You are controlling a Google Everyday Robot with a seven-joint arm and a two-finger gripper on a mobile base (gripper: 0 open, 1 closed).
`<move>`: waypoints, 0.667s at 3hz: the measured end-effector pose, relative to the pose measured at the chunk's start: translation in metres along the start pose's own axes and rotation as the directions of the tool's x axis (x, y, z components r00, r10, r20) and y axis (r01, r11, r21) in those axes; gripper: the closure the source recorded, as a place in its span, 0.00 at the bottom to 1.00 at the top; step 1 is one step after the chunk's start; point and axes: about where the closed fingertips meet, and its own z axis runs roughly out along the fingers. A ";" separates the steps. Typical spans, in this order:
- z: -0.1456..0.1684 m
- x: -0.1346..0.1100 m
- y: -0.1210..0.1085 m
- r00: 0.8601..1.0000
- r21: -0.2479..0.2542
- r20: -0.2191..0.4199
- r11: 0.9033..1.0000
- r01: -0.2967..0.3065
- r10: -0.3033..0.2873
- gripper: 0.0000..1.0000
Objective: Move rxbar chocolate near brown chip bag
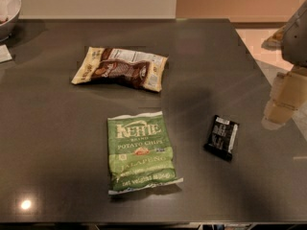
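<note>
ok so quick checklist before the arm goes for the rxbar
1. rxbar chocolate in view, lying flat, nothing on it: ok
2. Gripper over the bar: not ok, it hangs at the right edge, up and right of the bar, apart from it
3. Brown chip bag in view, far side of the table: ok
4. Bare table just right of the brown bag for a drop spot: ok
5. Green Kettle bag off the likely path: ok, it lies left of the bar

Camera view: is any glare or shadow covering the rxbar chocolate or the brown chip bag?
In the camera view, the one glare spot sits near-left on the table, far from both; the rxbar chocolate and brown chip bag are evenly lit, with a soft shadow between them; the gripper hangs at the right edge.
</note>
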 end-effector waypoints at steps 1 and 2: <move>0.000 0.000 0.000 1.000 0.000 0.000 1.000 0.000 0.000 0.00; 0.001 -0.003 0.000 1.000 0.001 0.015 1.000 0.000 0.000 0.00</move>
